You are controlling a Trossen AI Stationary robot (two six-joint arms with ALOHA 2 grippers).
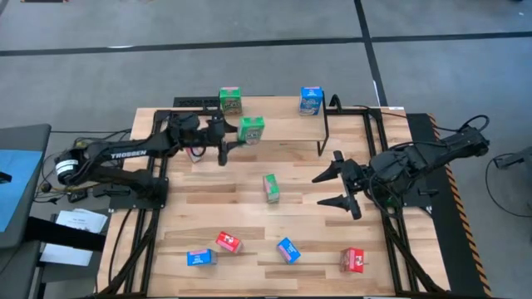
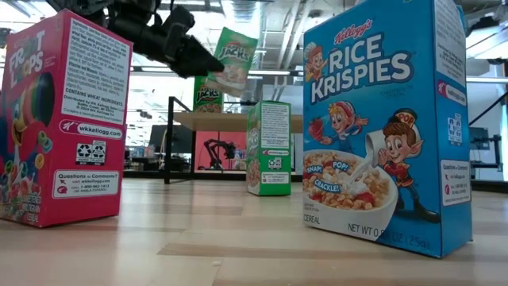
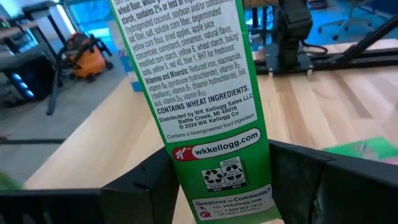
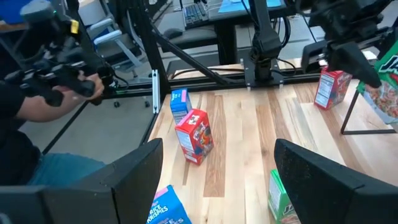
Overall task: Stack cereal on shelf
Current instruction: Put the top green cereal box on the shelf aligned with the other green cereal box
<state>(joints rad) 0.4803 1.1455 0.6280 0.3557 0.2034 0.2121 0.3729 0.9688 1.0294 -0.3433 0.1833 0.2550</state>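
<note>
My left gripper is shut on a green cereal box, which hangs tilted in the air over the shelf, a light-wood board on black legs at the table's far side. A second green box and a blue box stand on the shelf. A third green box stands mid-table. Two red boxes and two blue boxes stand near the front edge. My right gripper waits open above the table's right half, touching nothing. My left gripper pinches the green box at its bottom end between its two fingers, one on each wide face, with the narrow printed side panel toward the wrist. The fingers reach in about level from the table's left. The box is lifted clear and tilted.
In the low view a red box and a blue Rice Krispies box stand close to the front edge. A person with a hand-held device sits beyond the table's edge. Tabletop with one green box on it lies between the shelf and the front boxes.
</note>
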